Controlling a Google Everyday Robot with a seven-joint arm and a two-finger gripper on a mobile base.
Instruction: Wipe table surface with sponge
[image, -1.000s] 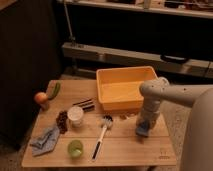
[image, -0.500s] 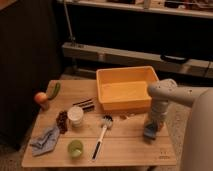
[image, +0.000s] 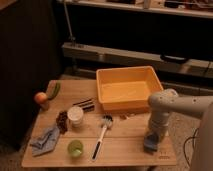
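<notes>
— Where is the gripper (image: 151, 141) just now?

— Down at the right near corner of the tabletop (image: 125, 150). The pale arm (image: 170, 106) comes in from the right, bends over and points straight down there.

— And the sponge?

— The sponge (image: 149, 147) is right under the gripper, a bluish block held just above the wood, close to the near edge. As far as I can make out, the jaws are clamped on the sponge, one to each side.

— What else is on the tabletop?

— An orange bin (image: 127, 89) takes up the far right part; the arm's elbow sits just beside its right near corner. In the middle lies a dish brush (image: 101, 136), head towards the bin and handle running to the near edge. Left of the brush head stands a white cup (image: 75, 114), and nearer to us a green cup (image: 75, 148).

— Anything at the left end?

— A crumpled grey-blue cloth (image: 45, 140) in the left near corner. Further back, at the left edge, a reddish round fruit (image: 40, 97) with a long green thing (image: 54, 91) just beside it. A dark lumpy object (image: 62, 121) sits touching the white cup on its left; I cannot tell what it is. A dark bar (image: 85, 104) lies between the white cup and the bin.

— How far is the sponge from all that?

— Well apart. Only bare wood lies between it and the brush.
</notes>
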